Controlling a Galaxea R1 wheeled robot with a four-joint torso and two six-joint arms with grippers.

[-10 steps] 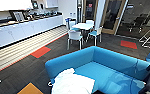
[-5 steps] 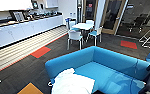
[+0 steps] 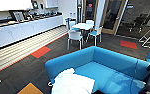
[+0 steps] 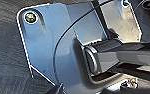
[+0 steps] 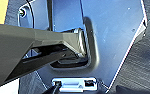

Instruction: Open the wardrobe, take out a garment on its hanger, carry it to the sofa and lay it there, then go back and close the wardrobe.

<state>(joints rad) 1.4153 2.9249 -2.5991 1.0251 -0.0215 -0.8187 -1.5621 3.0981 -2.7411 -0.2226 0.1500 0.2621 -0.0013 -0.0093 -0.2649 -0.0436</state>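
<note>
The garment [image 3: 72, 83] lies crumpled on the left end of the sofa [image 3: 108, 67] seat — no clear long axis, no readable writing. The sofa runs from lower left toward upper right. Behind stand a small desk [image 3: 83, 25] and chairs [image 3: 75, 36]. Both pincers are open.

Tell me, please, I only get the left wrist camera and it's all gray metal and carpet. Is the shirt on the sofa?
Observer: Yes. In the head view the white shirt lies crumpled on the seat of the blue sofa, at its near end.
Operator: What's behind the sofa?
Observer: A small white table with white chairs around it, on dark carpet.
</note>
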